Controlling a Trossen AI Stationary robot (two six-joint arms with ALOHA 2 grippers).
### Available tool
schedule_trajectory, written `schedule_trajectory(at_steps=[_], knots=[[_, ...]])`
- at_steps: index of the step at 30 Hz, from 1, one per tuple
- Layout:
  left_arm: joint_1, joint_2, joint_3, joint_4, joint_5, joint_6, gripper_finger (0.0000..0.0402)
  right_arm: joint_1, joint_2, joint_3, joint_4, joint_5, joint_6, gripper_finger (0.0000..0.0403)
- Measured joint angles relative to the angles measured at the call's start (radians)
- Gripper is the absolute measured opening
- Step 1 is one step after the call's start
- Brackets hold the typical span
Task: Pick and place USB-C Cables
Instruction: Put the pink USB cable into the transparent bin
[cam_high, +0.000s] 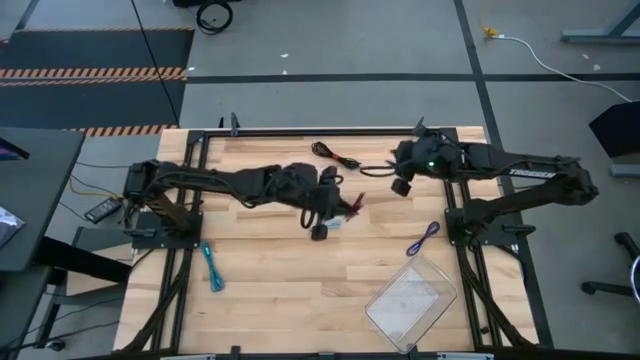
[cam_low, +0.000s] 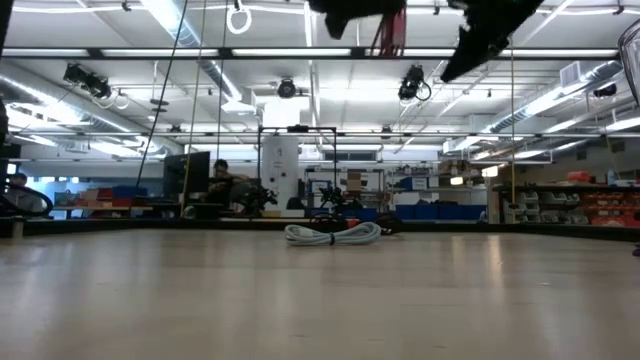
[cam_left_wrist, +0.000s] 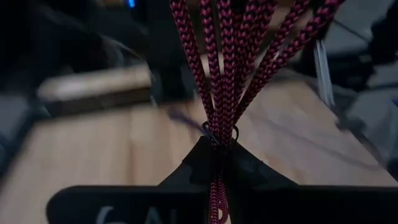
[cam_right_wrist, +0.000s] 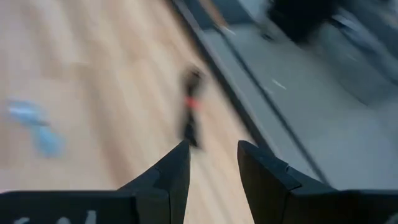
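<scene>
A light wooden table (cam_high: 300, 280) stands on a grey floor, with a workshop of shelves and bins behind. The left tool (cam_high: 335, 215) hangs over the table's middle, pinching the maroon cable (cam_left_wrist: 217, 74) between pressed fingers. The right tool (cam_right_wrist: 211, 162), fingers slightly spread and empty, hovers near the black-and-red cable (cam_high: 335, 155) at the far edge

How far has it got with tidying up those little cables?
Nothing looks finished: the clear tray appears empty. In hand: the left gripper is shut on the maroon cable, lifted above the table. The right gripper hangs open and empty. Left on the wood: the black-and-red cable, teal cable, purple cable and pale blue cable.
</scene>
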Motion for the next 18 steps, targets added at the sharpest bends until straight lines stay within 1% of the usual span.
schedule_trajectory(at_steps=[3, 4, 6, 8, 11, 12, 13, 14, 15, 18], knots=[[0.015, -0.014, 0.001, 0.094, 0.001, 0.008, 0.0022, 0.042, -0.038, -0.019, 0.087, -0.155, -0.055, 0.0141], [0.022, -0.015, 0.002, 0.117, 0.016, 0.002, 0.0022, 0.060, -0.052, -0.023, 0.103, -0.188, -0.065, 0.0141], [0.040, -0.014, -0.019, 0.183, 0.064, -0.039, 0.0022, 0.099, -0.077, -0.025, 0.108, -0.203, -0.073, 0.0141], [0.053, 0.003, -0.045, 0.272, 0.101, -0.104, 0.0022, 0.133, -0.106, -0.025, 0.098, -0.149, -0.056, 0.0141], [0.062, 0.031, -0.084, 0.335, 0.133, -0.176, 0.0022, 0.172, -0.145, -0.025, 0.047, -0.012, -0.016, 0.0141], [0.060, 0.039, -0.092, 0.365, 0.138, -0.183, 0.0022, 0.181, -0.157, -0.027, 0.034, 0.016, -0.005, 0.0141], [0.055, 0.041, -0.097, 0.385, 0.140, -0.183, 0.0022, 0.190, -0.169, -0.034, 0.035, 0.022, -0.001, 0.0141], [0.049, 0.041, -0.097, 0.401, 0.141, -0.183, 0.0022, 0.199, -0.182, -0.043, 0.052, 0.003, -0.004, 0.0141], [0.045, 0.041, -0.097, 0.423, 0.143, -0.181, 0.0022, 0.208, -0.193, -0.052, 0.072, -0.040, -0.018, 0.0141], [0.042, 0.042, -0.095, 0.451, 0.148, -0.148, 0.0022, 0.238, -0.203, -0.072, 0.201, -0.215, -0.065, 0.0141]])
